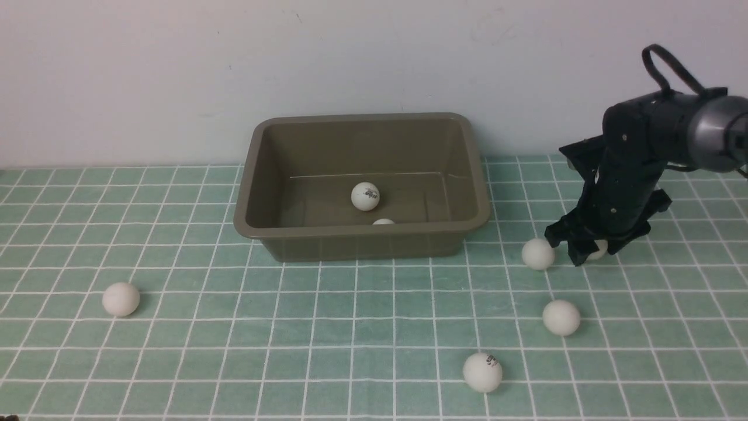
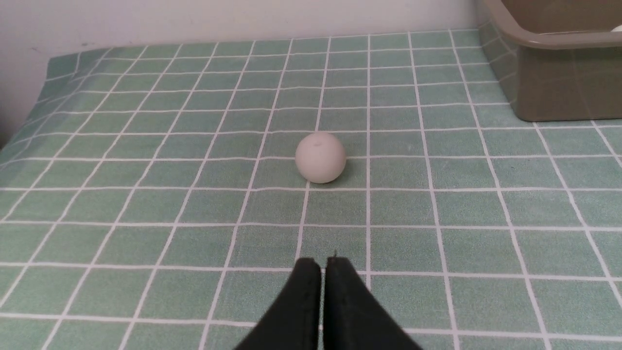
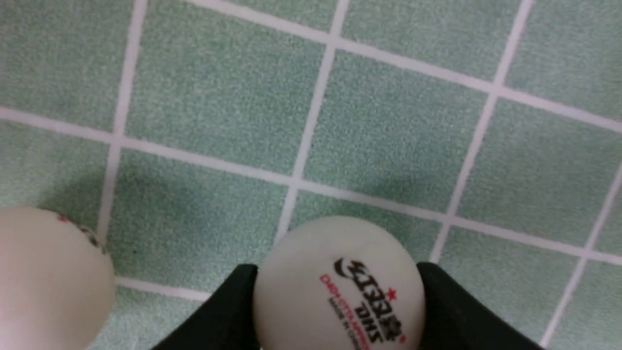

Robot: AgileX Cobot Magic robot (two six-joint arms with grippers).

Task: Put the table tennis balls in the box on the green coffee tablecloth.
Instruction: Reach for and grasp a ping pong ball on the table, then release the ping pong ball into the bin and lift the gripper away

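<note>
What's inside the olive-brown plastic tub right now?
Inside the rectangular olive-brown plastic tub: one small white ball with a dark logo on the floor, and a second white ball mostly hidden by the near wall. That wall covers the nearest floor strip.

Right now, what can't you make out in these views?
- Second ball in the box: front view, the near wall hides most of it.
- Ball at the right tool: front view, the tool covers most; right wrist view, picture edge cuts it off, so firm grip unconfirmed.
- Left tool: outside front view; left wrist view shows only its shut tips.
</note>
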